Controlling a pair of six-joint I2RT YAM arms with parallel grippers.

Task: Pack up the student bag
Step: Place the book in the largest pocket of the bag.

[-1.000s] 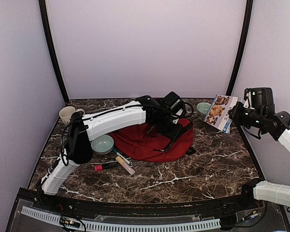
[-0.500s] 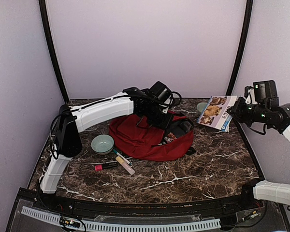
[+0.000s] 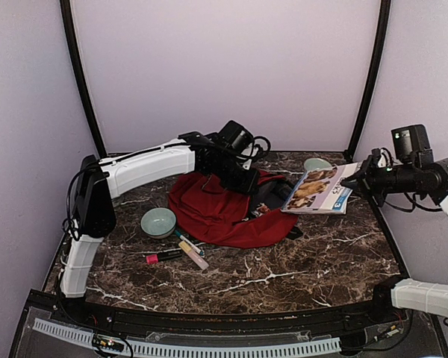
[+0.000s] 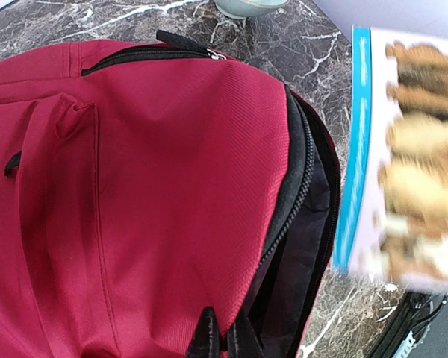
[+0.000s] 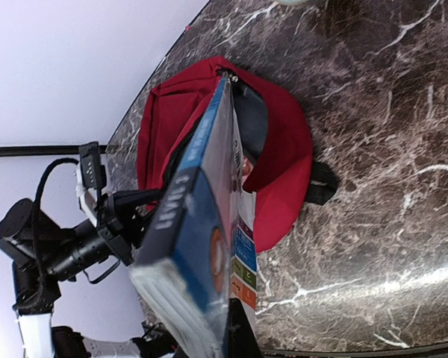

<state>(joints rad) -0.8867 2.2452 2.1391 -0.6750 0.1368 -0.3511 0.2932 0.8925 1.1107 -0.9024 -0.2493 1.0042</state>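
The dark-red student bag (image 3: 216,212) lies on the marble table; it also shows in the left wrist view (image 4: 134,186) and the right wrist view (image 5: 284,149). Its main compartment (image 4: 302,253) gapes open, dark inside. My left gripper (image 4: 222,337) is shut on the red fabric edge beside the zipper and holds the flap up. My right gripper (image 5: 228,335) is shut on a blue-spined book (image 3: 317,189) with puppies on its cover (image 4: 411,156), held in the air just right of the bag's opening.
A pale green bowl (image 3: 158,221), two markers (image 3: 163,256) and a pink highlighter (image 3: 193,255) lie left of the bag. A second green bowl (image 3: 316,163) sits at the back right. Black straps (image 3: 293,233) poke out at the bag's right.
My right gripper has carried the book left and tilted it flatter, toward the bag's opening. My left arm has pulled back and left, lifting the bag's flap.
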